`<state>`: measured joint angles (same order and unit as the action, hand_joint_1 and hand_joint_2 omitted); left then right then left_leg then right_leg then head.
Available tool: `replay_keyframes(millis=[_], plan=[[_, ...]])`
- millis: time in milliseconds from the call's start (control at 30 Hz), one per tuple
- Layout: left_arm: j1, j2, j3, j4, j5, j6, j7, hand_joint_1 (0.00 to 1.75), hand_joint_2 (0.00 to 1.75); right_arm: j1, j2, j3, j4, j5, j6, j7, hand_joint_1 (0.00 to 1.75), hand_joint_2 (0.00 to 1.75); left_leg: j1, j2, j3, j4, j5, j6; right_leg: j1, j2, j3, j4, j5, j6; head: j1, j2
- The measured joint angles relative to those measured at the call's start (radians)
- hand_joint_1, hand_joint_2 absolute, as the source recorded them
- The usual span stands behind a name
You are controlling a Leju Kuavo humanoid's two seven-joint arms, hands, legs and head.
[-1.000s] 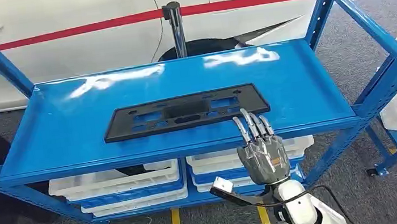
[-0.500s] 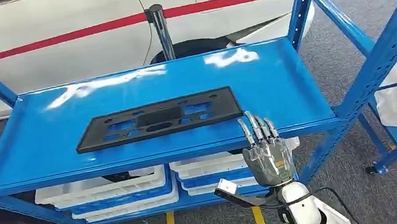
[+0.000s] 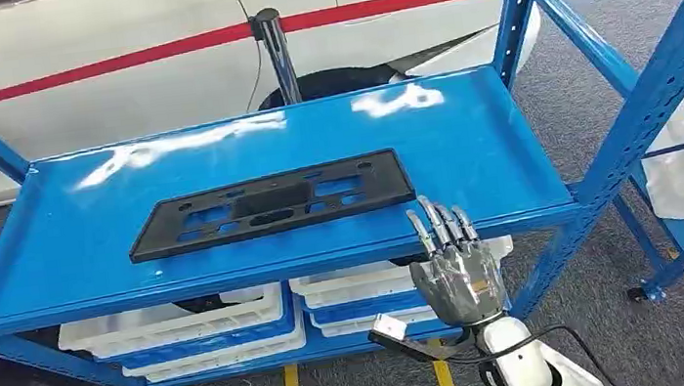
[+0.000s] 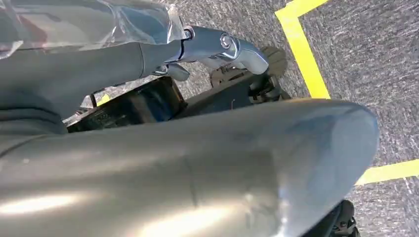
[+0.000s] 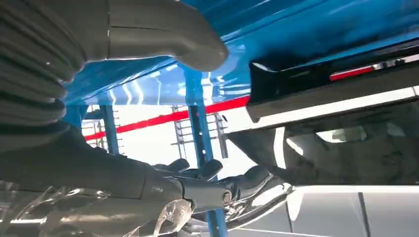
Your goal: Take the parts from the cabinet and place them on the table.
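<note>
1. 1 part is on view: a flat black plastic panel (image 3: 271, 204) with cut-out slots, lying on the blue shelf (image 3: 490, 150) of the cabinet, up and to the left of the right hand (image 3: 454, 273).
2. The right hand is raised in front of the shelf's front edge, fingers straight and slightly spread, pointing upward, holding nothing. Its fingertips (image 3: 437, 216) reach about as high as the shelf lip, just below and to the right of the panel's near right corner, and are apart from it.
3. In the right wrist view the thick grey thumb (image 5: 163, 34) stands apart from the darker fingers (image 5: 212, 190), with the panel's dark edge (image 5: 316, 79) ahead of the hand and nothing between them.
4. The left hand hangs low; its wrist view looks down at grey carpet with yellow floor tape (image 4: 302, 54). I cannot tell from that picture whether its fingers are apart or curled.
5. Progress, as I judge it: the task is at its start. The panel is untouched on the shelf, no grip has been made, and the table is nowhere to be seen.
6. Left to do: bring the right hand over the lip to the panel's near edge, grip it, lift it clear of the shelf, carry it to the table and set it down.
7. Below the hand, on the lower shelf, sit stacked white trays (image 3: 188, 330); whether they hold more parts is hidden.
</note>
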<state>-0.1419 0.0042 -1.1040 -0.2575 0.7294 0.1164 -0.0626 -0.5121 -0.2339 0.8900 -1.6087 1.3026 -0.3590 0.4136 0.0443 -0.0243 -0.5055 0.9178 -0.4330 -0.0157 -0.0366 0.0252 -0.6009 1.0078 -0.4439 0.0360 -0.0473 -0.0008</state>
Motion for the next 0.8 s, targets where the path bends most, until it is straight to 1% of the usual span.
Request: replay_keyframes(millis=[33, 67, 133, 167, 200, 233, 267, 300, 333, 367, 400, 433, 467, 500, 533, 567, 600, 633, 667, 700, 733, 767, 800], plan=[[0.001, 0.000, 0.000, 0.000, -0.002, 0.000, 0.000, 0.00, 0.00, 0.002, 0.000, 0.000, -0.001, -0.044, 0.005, -0.013, 0.00, 0.00, 0.000, 0.000, 0.000, 0.000, 0.000, -0.011, 0.000, -0.001, 0.000, 0.000, 0.000, 0.000, 0.000, 0.000], [0.001, -0.001, 0.000, 0.000, -0.003, -0.002, 0.000, 0.00, 0.00, 0.004, 0.000, 0.000, -0.004, -0.117, 0.016, -0.033, 0.00, 0.00, 0.000, 0.000, 0.000, 0.000, -0.001, -0.018, 0.000, -0.001, 0.001, 0.000, 0.000, 0.000, 0.000, 0.000], [0.002, -0.001, 0.000, 0.000, -0.006, -0.004, -0.003, 0.00, 0.00, 0.013, 0.002, 0.001, -0.014, -0.266, 0.030, -0.062, 0.00, 0.00, -0.001, 0.000, 0.000, 0.002, -0.002, -0.019, -0.002, -0.002, 0.002, 0.000, 0.000, 0.000, 0.000, 0.000], [0.002, -0.001, 0.001, 0.000, -0.006, -0.005, -0.003, 0.00, 0.00, 0.015, 0.003, 0.002, -0.020, -0.290, 0.032, -0.067, 0.00, 0.00, -0.002, 0.000, -0.001, 0.004, -0.002, -0.019, -0.003, -0.002, 0.002, 0.000, 0.000, 0.001, 0.000, 0.000], [0.002, -0.001, 0.001, 0.000, -0.006, -0.005, -0.003, 0.00, 0.00, 0.015, 0.003, 0.003, -0.024, -0.285, 0.033, -0.067, 0.00, 0.00, -0.003, 0.000, -0.001, 0.006, -0.002, -0.019, -0.004, -0.002, 0.002, 0.000, 0.001, 0.001, 0.000, 0.000], [0.002, -0.001, 0.001, 0.000, -0.006, -0.004, -0.003, 0.00, 0.00, 0.015, 0.005, 0.004, -0.027, -0.274, 0.032, -0.064, 0.00, 0.00, -0.003, 0.000, -0.002, 0.008, -0.004, -0.018, -0.008, -0.002, 0.002, -0.001, 0.001, 0.002, 0.000, 0.000], [0.002, 0.000, 0.001, 0.000, -0.006, -0.004, -0.003, 0.00, 0.00, 0.015, 0.008, 0.005, -0.031, -0.259, 0.031, -0.060, 0.00, 0.00, -0.005, -0.001, -0.008, 0.027, -0.010, -0.015, -0.014, -0.004, 0.002, -0.003, 0.004, 0.010, 0.000, 0.000], [0.002, 0.000, 0.001, 0.000, -0.006, -0.003, -0.004, 0.00, 0.00, 0.014, 0.008, 0.005, -0.033, -0.242, 0.031, -0.055, 0.00, 0.00, -0.006, -0.001, -0.010, 0.031, -0.012, -0.011, -0.018, -0.004, 0.002, -0.003, 0.004, 0.012, -0.001, 0.000], [0.002, 0.000, 0.001, 0.000, -0.006, -0.003, -0.004, 0.00, 0.00, 0.014, 0.010, 0.008, -0.036, -0.230, 0.031, -0.053, 0.00, 0.00, -0.007, -0.001, -0.011, 0.033, -0.013, -0.008, -0.021, -0.004, 0.002, -0.004, 0.006, 0.016, -0.001, 0.000], [0.002, 0.001, 0.001, 0.000, -0.006, -0.003, -0.004, 0.00, 0.00, 0.012, 0.011, 0.010, -0.041, -0.218, 0.031, -0.052, 0.00, 0.00, -0.013, 0.000, -0.013, 0.028, -0.011, -0.002, -0.022, -0.004, 0.003, -0.008, 0.009, 0.020, -0.001, 0.000], [0.001, 0.000, 0.001, 0.000, -0.006, -0.002, -0.004, 0.00, 0.00, 0.010, 0.012, 0.011, -0.046, -0.209, 0.031, -0.049, 0.00, 0.00, -0.016, 0.000, -0.009, 0.013, -0.006, 0.012, -0.020, -0.005, 0.011, -0.021, 0.013, 0.026, -0.001, 0.000], [0.001, 0.000, 0.001, 0.000, -0.007, -0.002, -0.004, 0.00, 0.00, 0.009, 0.016, 0.011, -0.051, -0.198, 0.032, -0.049, 0.00, 0.00, -0.008, -0.002, 0.016, -0.031, 0.019, 0.026, -0.009, -0.005, 0.018, -0.029, 0.013, 0.032, -0.002, 0.000], [0.001, -0.002, 0.001, 0.000, -0.007, -0.002, -0.004, 0.00, 0.00, 0.009, 0.015, 0.012, -0.052, -0.187, 0.032, -0.047, 0.00, 0.00, -0.006, -0.002, 0.030, -0.051, 0.030, 0.023, -0.007, -0.013, 0.018, -0.019, 0.006, 0.034, 0.002, 0.000], [0.000, -0.002, 0.001, 0.000, -0.007, -0.002, -0.004, 0.00, 0.00, 0.007, 0.015, 0.013, -0.053, -0.179, 0.033, -0.047, 0.00, 0.00, -0.001, -0.002, 0.034, -0.062, 0.033, 0.030, -0.007, -0.015, -0.005, 0.034, -0.035, 0.034, 0.002, 0.000], [0.001, -0.002, 0.001, 0.000, -0.007, -0.002, -0.004, 0.00, 0.00, 0.007, 0.015, 0.014, -0.055, -0.171, 0.034, -0.046, 0.00, 0.00, 0.001, -0.004, 0.034, -0.062, 0.035, 0.029, -0.007, -0.015, -0.038, 0.112, -0.076, 0.037, 0.003, 0.000], [0.003, -0.005, 0.001, 0.000, -0.007, -0.002, -0.004, 0.00, 0.00, 0.010, 0.015, 0.016, -0.055, -0.169, 0.035, -0.046, 0.00, 0.00, 0.001, -0.006, 0.034, -0.062, 0.034, 0.029, -0.009, -0.016, -0.069, 0.181, -0.109, 0.039, 0.003, 0.000], [0.004, -0.006, 0.001, 0.000, -0.007, -0.003, -0.004, 0.00, 0.00, 0.011, 0.015, 0.019, -0.055, -0.163, 0.035, -0.045, 0.00, 0.00, 0.002, -0.012, 0.032, -0.061, 0.034, 0.029, -0.011, -0.016, -0.093, 0.234, -0.127, 0.043, 0.003, 0.000], [0.004, -0.008, 0.001, 0.000, -0.008, -0.003, -0.004, 0.00, 0.00, 0.012, 0.015, 0.022, -0.055, -0.160, 0.035, -0.042, 0.00, 0.00, 0.007, -0.021, 0.031, -0.058, 0.033, 0.026, -0.012, -0.016, -0.094, 0.240, -0.117, 0.048, 0.003, 0.000], [0.003, -0.008, 0.001, 0.000, -0.008, -0.003, -0.004, 0.00, 0.00, 0.012, 0.015, 0.024, -0.055, -0.155, 0.035, -0.042, 0.00, 0.00, 0.014, -0.031, 0.030, -0.053, 0.031, 0.019, -0.016, -0.016, -0.072, 0.199, -0.089, 0.053, 0.003, 0.000], [0.003, -0.008, 0.001, 0.000, -0.008, -0.003, -0.004, 0.00, 0.00, 0.011, 0.015, 0.025, -0.055, -0.149, 0.034, -0.041, 0.00, 0.00, 0.022, -0.042, 0.030, -0.045, 0.025, 0.009, -0.021, -0.016, -0.024, 0.118, -0.045, 0.062, 0.003, 0.000], [0.003, -0.008, 0.001, 0.000, -0.008, -0.003, -0.004, 0.00, 0.00, 0.012, 0.015, 0.025, -0.055, -0.141, 0.031, -0.039, 0.00, 0.00, 0.032, -0.055, 0.026, -0.028, 0.015, -0.007, -0.032, -0.005, 0.033, 0.015, 0.001, 0.076, 0.003, 0.000], [0.002, -0.006, 0.001, 0.001, -0.008, -0.003, -0.004, 0.00, 0.00, 0.016, 0.013, 0.026, -0.055, -0.137, 0.030, -0.039, 0.00, 0.00, 0.036, -0.062, 0.018, -0.011, 0.004, -0.022, -0.036, 0.043, 0.051, -0.016, -0.027, 0.092, 0.003, 0.000], [-0.001, -0.001, 0.002, 0.003, -0.008, -0.001, -0.004, 0.00, 0.00, 0.012, 0.013, 0.026, -0.054, -0.133, 0.029, -0.037, 0.00, 0.00, 0.024, -0.068, -0.001, 0.000, -0.004, -0.033, -0.031, 0.060, 0.046, -0.006, -0.030, 0.085, 0.008, 0.000]])
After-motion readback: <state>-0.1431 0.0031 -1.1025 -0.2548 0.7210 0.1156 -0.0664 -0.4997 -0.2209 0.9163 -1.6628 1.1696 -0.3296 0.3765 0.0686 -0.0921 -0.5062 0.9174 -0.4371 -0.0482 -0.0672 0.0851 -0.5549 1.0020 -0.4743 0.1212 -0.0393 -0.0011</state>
